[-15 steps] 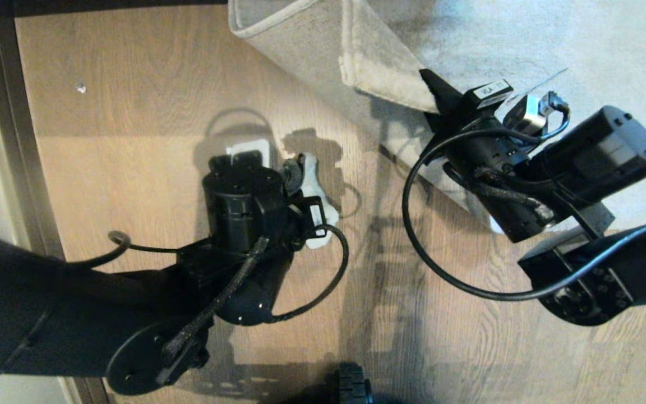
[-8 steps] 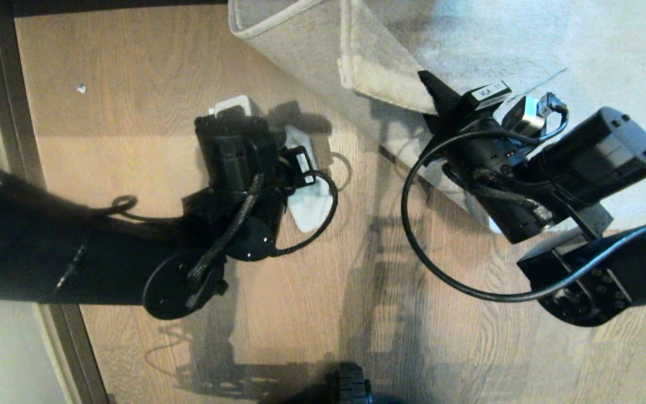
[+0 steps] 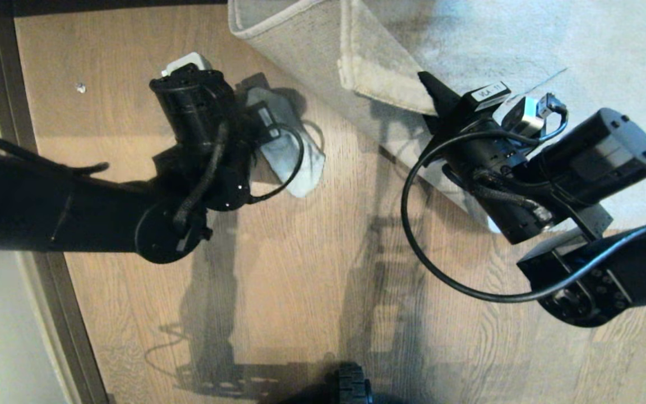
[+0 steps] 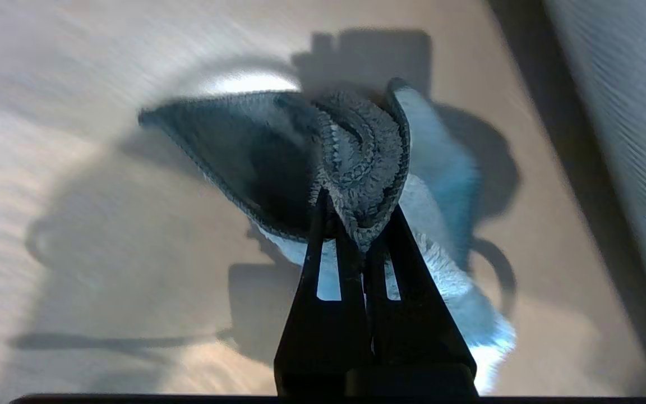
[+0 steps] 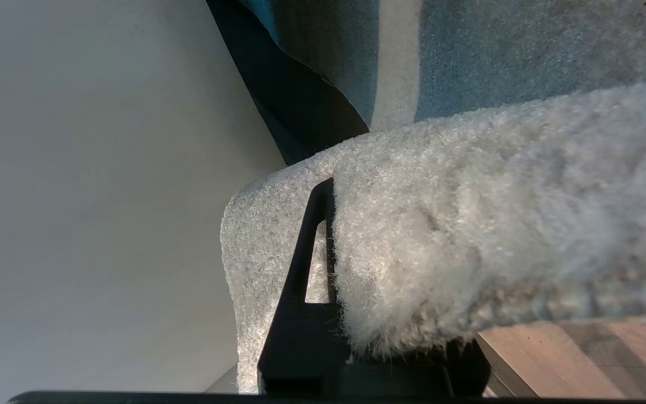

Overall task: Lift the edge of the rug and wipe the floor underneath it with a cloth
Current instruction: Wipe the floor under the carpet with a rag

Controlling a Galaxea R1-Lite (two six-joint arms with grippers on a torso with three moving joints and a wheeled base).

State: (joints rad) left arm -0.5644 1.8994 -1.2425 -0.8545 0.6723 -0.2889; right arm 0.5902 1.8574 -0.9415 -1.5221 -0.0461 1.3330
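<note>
**Rug edge held up, cloth hanging from the left claw**

We see the right claw (image 3: 432,92) clenched on the rug edge (image 3: 382,73), holding it lifted off the floor with the fluffy pile still in view. In the right wrist view one dark finger (image 5: 306,269) stands pressed against the fluffy pile of the rug edge (image 5: 469,224), with the other finger hidden behind it.

The left claw (image 4: 356,224) is clamped on the cloth (image 4: 356,151), pinching a bunched fold of it between its two fingers. In the head view the left claw itself is hidden under its wrist, but the cloth (image 3: 295,163) shows beside the wrist, hanging from the claw just beside the lifted fold of the rug. In the left wrist view the darker grey side of the cloth faces us and a paler blue part hangs down below.

A dark baseboard strip (image 3: 3,84) runs along the left side of the floor, and a small pale speck (image 3: 81,87) lies on the planks near it.
</note>
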